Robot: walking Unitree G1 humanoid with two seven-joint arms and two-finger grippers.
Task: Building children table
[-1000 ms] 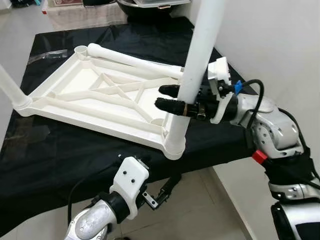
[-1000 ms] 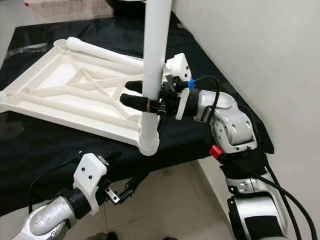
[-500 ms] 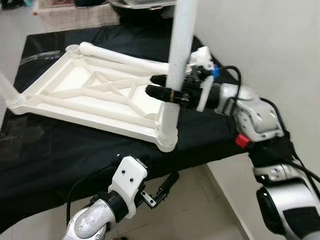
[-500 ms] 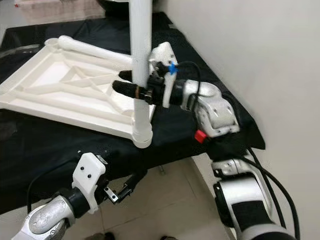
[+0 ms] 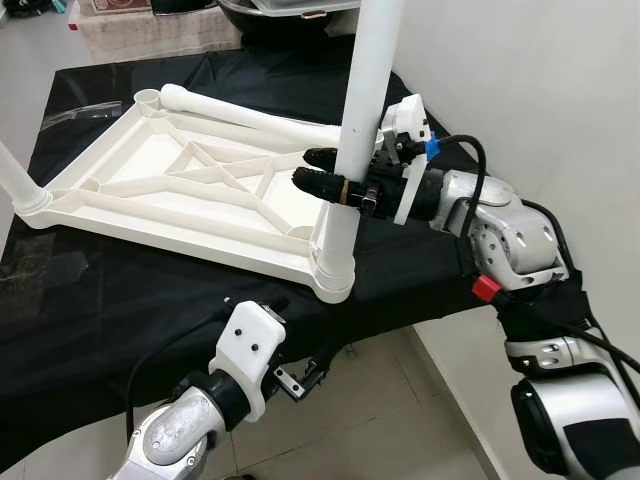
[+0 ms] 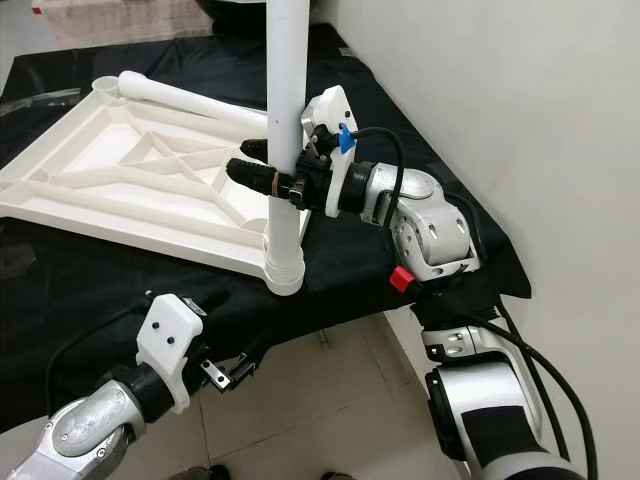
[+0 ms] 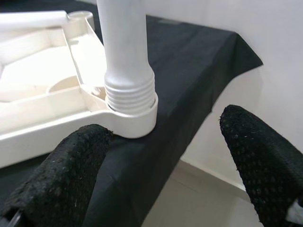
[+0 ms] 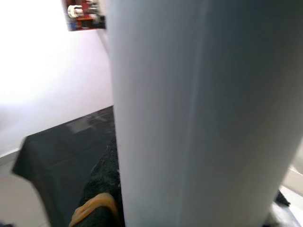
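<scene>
Since half a second ago, little change at the leg (image 5: 352,180): upright as before in the near corner socket (image 5: 333,283) of the upturned tabletop (image 5: 170,195), gripped at the same height. Left gripper (image 7: 165,156) in the same place as before, above the bench edge. Slight shift of the whole picture, put down to the camera.

Leg seated in the socket; thread rings visible above the collar in the left wrist view, so judged not fully screwed home. Tabletop lying underside up on the black-covered bench (image 5: 120,300), near corner at the bench edge. Second leg (image 5: 15,180) standing in the left corner. Third leg (image 5: 250,118) lying loose across the far side of the frame, one end beside the empty far socket (image 5: 148,98). Fourth leg not identified.

Right gripper (image 5: 322,172) reaching in from the right, black fingers (image 5: 318,185) closed around the upright leg above the socket, pinching it from both sides. Left gripper in front of the near corner, fingers (image 7: 71,161) spread wide, holding nothing, aimed at the socket.

Progress, as judged: about halfway. Two legs standing, one of them needing final tightening. Remaining: fit the loose leg, fit a fourth, turn the table upright.
</scene>
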